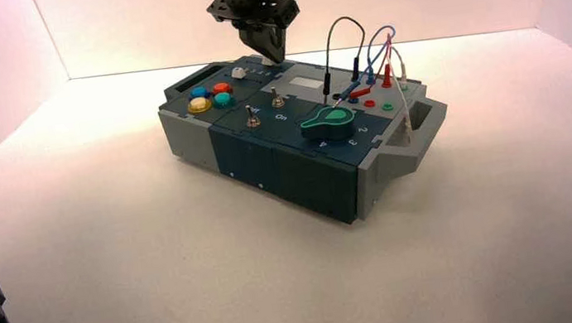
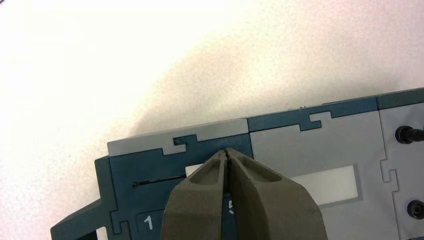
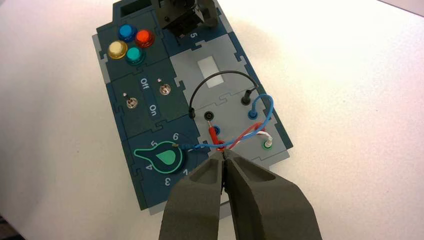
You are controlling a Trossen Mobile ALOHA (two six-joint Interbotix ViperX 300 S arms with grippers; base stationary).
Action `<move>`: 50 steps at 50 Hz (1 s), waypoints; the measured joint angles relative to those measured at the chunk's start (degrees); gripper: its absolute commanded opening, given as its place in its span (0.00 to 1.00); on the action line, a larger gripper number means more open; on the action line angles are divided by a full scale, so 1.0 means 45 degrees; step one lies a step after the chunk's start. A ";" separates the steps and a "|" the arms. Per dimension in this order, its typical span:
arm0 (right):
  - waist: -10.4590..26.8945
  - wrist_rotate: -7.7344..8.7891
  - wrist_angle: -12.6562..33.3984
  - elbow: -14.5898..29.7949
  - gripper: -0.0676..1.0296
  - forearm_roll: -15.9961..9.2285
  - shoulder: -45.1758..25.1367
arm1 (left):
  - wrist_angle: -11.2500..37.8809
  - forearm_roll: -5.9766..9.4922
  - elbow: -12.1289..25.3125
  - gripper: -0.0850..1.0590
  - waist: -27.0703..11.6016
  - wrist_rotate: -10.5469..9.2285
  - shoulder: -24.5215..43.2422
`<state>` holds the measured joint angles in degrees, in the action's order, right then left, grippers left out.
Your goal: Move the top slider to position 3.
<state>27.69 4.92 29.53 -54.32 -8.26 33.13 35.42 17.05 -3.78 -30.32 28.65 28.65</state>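
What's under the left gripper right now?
The shut left gripper hovers over the dark blue slider panel. A thin slot, white digit 1 and part of another digit show; the remaining digits are covered.

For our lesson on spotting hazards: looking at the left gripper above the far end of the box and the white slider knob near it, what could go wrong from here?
1. The left gripper hangs over the numeral row with fingers closed, beside the top slider, not on it. Descending straight, it may miss the knob.
2. Pushing with closed fingers gives loose control, so the knob may overshoot position 3.
3. The fingers hide most numerals in the left wrist view, so judging the stop is hard.

The right gripper waits high above the wires.
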 measured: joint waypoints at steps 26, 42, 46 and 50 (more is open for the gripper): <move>0.0000 0.0000 0.0000 0.0020 0.04 0.0000 -0.0020 | 0.0000 -0.0078 -0.0020 0.05 0.0098 0.0000 0.0000; 0.0000 0.0020 0.0020 0.0020 0.04 0.0000 -0.0039 | 0.0000 -0.0078 -0.0020 0.05 0.0137 0.0000 0.0000; 0.0000 0.0020 0.0000 0.0000 0.04 0.0000 -0.0039 | 0.0000 -0.0078 0.0000 0.05 0.0137 0.0000 0.0000; 0.0000 0.0020 0.0000 0.0000 0.04 0.0000 -0.0039 | 0.0000 -0.0078 -0.0020 0.05 0.0156 0.0000 0.0000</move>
<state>27.69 5.01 29.53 -54.32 -8.26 32.96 35.42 16.70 -3.87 -29.62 28.65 28.65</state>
